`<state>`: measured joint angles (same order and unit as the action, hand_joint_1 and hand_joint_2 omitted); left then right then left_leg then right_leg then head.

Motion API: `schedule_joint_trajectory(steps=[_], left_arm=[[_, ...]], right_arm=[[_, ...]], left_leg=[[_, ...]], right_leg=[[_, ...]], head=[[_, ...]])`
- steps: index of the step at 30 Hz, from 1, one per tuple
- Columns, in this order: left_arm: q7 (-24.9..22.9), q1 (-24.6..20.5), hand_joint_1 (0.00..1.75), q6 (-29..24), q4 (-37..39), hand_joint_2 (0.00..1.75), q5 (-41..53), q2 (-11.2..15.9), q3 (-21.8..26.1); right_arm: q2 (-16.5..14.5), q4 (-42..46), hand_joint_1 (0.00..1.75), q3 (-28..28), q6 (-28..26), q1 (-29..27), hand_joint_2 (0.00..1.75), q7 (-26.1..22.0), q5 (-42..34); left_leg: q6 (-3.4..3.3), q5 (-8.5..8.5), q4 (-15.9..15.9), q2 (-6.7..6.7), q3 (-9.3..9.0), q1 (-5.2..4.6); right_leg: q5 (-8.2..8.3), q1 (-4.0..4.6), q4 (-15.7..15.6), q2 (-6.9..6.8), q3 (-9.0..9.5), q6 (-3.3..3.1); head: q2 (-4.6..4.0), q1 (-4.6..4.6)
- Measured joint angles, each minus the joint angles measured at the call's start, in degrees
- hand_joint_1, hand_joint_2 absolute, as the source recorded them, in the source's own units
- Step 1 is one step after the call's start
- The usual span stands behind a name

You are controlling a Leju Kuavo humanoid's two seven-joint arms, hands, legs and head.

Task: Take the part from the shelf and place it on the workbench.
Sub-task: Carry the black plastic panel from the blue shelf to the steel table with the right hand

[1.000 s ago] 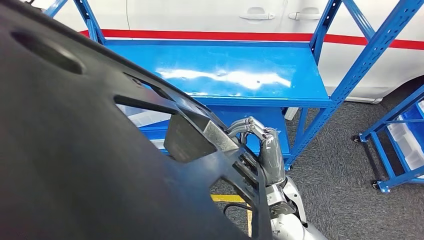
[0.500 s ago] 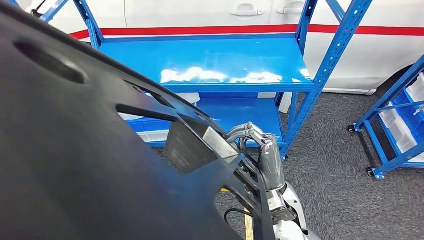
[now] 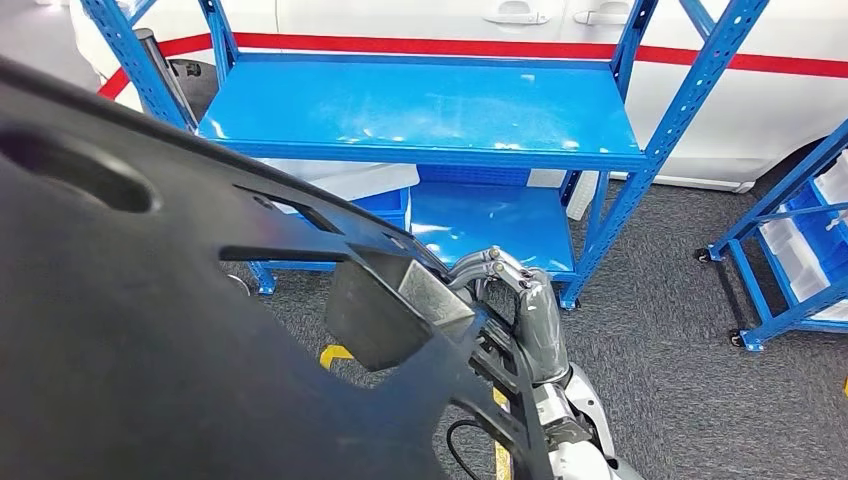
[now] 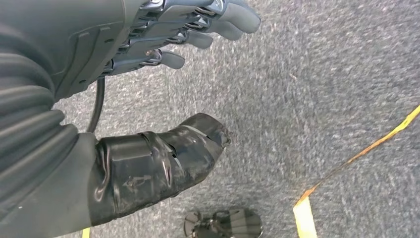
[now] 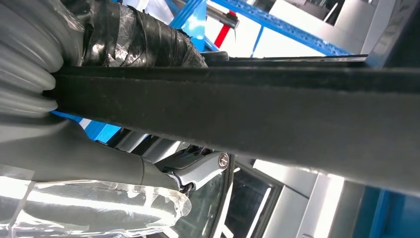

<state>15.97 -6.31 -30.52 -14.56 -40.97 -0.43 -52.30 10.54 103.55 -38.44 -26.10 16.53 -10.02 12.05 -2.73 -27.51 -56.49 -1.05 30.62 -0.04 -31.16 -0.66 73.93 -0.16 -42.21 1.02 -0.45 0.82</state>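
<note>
A large black moulded part (image 3: 150, 330) with slots and cut-outs covers the left and lower part of the head view. My right hand (image 3: 532, 318) grips its right edge from beneath, its fingers curling over the rim. In the right wrist view the part's dark edge (image 5: 277, 109) runs across the picture, with my right hand (image 5: 74, 153) clamped around it. My left hand (image 4: 99, 49) hangs over the grey carpet with its fingers spread and holds nothing. The blue shelf (image 3: 430, 110) stands ahead, its top board bare.
A lower blue board (image 3: 490, 220) and white bins (image 3: 340, 180) sit under the shelf's top board. A white car with a red stripe (image 3: 420, 20) stands behind it. Another blue rack with bins (image 3: 790, 250) is at the right. Yellow tape (image 3: 335, 355) marks the carpet.
The whole view has shifted, so the camera moved: the shelf looks farther off, with its left posts and more floor showing. The part stays in my right hand's grip.
</note>
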Motion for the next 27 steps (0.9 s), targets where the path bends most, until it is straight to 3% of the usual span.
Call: schedule_joint_trajectory(steps=[2,4,6,8,10,12,14,15,16,18,20,21,23,25,27], left_arm=[[-0.1,0.0,0.00,-0.1,0.0,1.75,0.0,-0.1,0.0],[-0.4,-0.3,0.00,-0.3,0.0,1.75,0.1,-0.2,-0.1],[-1.2,-0.8,0.00,-0.5,0.0,1.75,0.2,-0.2,-0.1],[-2.4,-1.1,0.00,-0.4,0.0,1.75,0.4,-0.2,-0.2],[-3.5,-1.2,0.00,-0.2,0.0,1.75,0.6,-0.2,-0.4],[-4.2,-1.6,0.00,-0.1,0.0,1.75,0.7,-0.2,-0.6],[-4.8,-2.0,0.00,-0.1,0.0,1.75,0.7,-0.2,-0.7],[-5.1,-2.1,0.00,0.0,0.0,1.75,0.8,-0.2,-0.8],[-5.4,-2.2,0.00,0.0,0.0,1.75,0.8,-0.2,-0.8],[-5.8,-2.2,0.00,0.0,0.0,1.75,1.0,-0.2,-0.9],[-6.0,-2.6,0.00,0.2,0.0,1.75,1.2,-0.2,-1.0],[-6.2,-2.7,0.00,0.3,0.0,1.75,1.2,-0.2,-1.1],[-6.5,-2.7,0.00,0.6,0.0,1.75,1.2,-0.1,-1.2],[-6.5,-2.4,0.00,0.7,0.0,1.75,0.9,-0.1,-1.3],[-6.3,-2.2,0.00,0.9,0.0,1.75,0.7,-0.1,-1.4]], right_arm=[[0.0,-0.1,1.75,0.0,0.1,0.1,1.75,-0.3,-0.1],[0.0,-0.2,1.75,0.0,0.3,0.1,1.75,-0.7,-0.7],[0.0,-0.4,1.75,0.0,0.5,0.2,1.75,-1.3,-1.4],[0.0,-0.9,1.75,0.0,0.9,0.3,1.75,-1.8,-1.9],[-0.1,-1.3,1.75,-0.1,1.2,0.6,1.75,-2.3,-2.4],[-0.3,-1.7,1.75,-0.1,1.4,1.0,1.75,-2.5,-2.8],[-0.4,-2.1,1.75,-0.2,1.5,1.2,1.75,-2.5,-3.2],[-0.5,-2.3,1.75,-0.2,1.6,1.2,1.75,-2.4,-3.5],[-0.6,-2.4,1.75,-0.2,1.6,1.3,1.75,-2.4,-3.8],[-0.9,-2.6,1.75,-0.2,1.7,1.3,1.75,-2.5,-4.6],[-1.0,-2.7,1.75,-0.2,1.9,1.5,1.75,-2.6,-5.5],[-1.1,-2.8,1.75,-0.2,2.0,1.5,1.75,-2.7,-5.9],[-1.2,-2.9,1.75,-0.2,2.4,1.5,1.75,-3.0,-6.8],[-1.2,-3.0,1.75,-0.2,3.0,1.5,1.75,-3.4,-8.0],[-1.2,-3.0,1.75,-0.2,3.4,1.1,1.75,-3.8,-9.5]], left_leg=[[0.13,0.12,-0.9,-0.89,0.93,0.03],[0.47,0.06,-2.0,-1.76,2.02,0.03],[1.10,0.25,-2.8,-2.60,3.18,0.18],[1.81,0.60,-2.9,-3.49,3.77,0.35],[2.54,-0.22,-4.1,-2.73,4.58,0.23],[3.39,-2.96,-9.1,-0.81,7.05,0.39],[4.11,-5.44,-15.7,0.08,10.15,0.83],[4.33,-5.49,-17.1,0.27,10.81,0.99],[4.44,-4.54,-16.5,0.47,10.45,1.09],[4.41,-1.00,-9.8,1.75,7.02,1.15],[3.84,1.03,-3.7,3.50,4.02,0.66],[3.41,1.22,-2.3,3.91,3.56,0.40],[2.52,1.45,-2.1,3.09,3.85,0.17],[1.66,1.97,-1.6,2.12,3.87,0.31],[0.86,2.41,-1.2,1.18,3.87,0.45]], right_leg=[[2.41,-0.03,-4.3,0.47,3.52,-0.14],[4.11,-0.20,-10.6,2.52,7.36,-0.51],[3.96,-0.18,-12.9,3.74,8.29,-0.75],[4.25,-0.17,-13.3,2.81,8.15,-1.06],[4.68,-0.51,-14.0,1.61,8.35,-1.67],[4.93,-0.61,-14.4,0.25,8.45,-2.08],[4.96,-0.53,-14.4,-1.24,8.39,-2.15],[4.96,-0.52,-14.3,-1.96,8.38,-2.15],[4.95,-0.55,-14.3,-2.62,8.39,-2.14],[4.92,-0.58,-14.3,-3.77,8.47,-1.99],[4.90,-0.34,-14.3,-4.77,8.47,-1.47],[4.94,-0.19,-14.3,-5.24,8.47,-1.13],[5.07,-0.07,-14.5,-6.17,8.52,-0.47],[4.08,-0.27,-13.6,-5.05,8.25,0.08],[0.76,-0.42,-8.7,-2.15,6.30,0.15]], head=[[0.01,-0.16],[0.00,-0.27],[-0.01,-0.30],[0.01,-0.37],[0.04,-0.07],[0.05,0.62],[0.07,0.95],[0.09,0.98],[0.11,1.16],[0.13,1.90],[0.13,2.97],[0.13,3.31],[0.14,3.46],[0.15,3.46],[0.15,3.65]])
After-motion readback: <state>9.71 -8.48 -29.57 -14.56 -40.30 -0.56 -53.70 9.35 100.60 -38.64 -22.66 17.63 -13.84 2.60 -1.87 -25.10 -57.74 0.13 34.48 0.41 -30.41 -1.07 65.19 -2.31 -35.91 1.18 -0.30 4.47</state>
